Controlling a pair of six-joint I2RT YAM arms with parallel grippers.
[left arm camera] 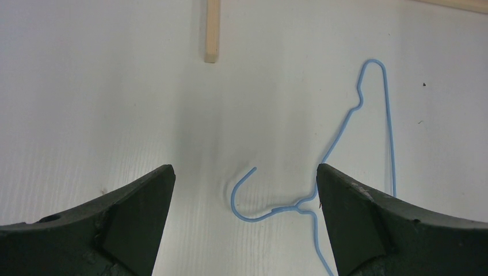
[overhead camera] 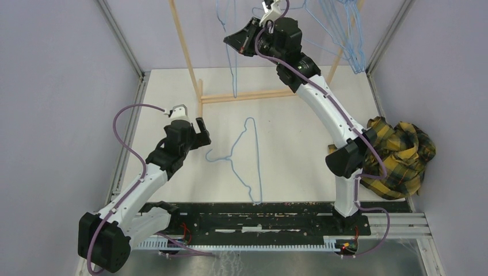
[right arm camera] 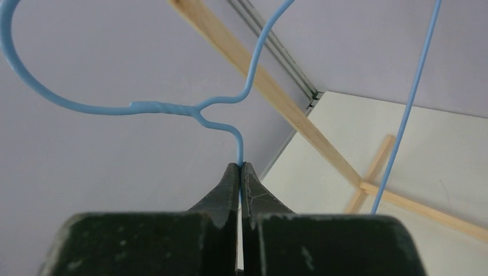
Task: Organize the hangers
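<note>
Hanger [right arm camera: 155, 107] clamped in R jaws | L jaws spread above tbl hanger [left arm camera: 296, 207]

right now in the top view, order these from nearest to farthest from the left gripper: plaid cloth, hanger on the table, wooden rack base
1. hanger on the table, just right of the left gripper
2. wooden rack base, behind the gripper toward the back wall
3. plaid cloth, far right edge
</note>
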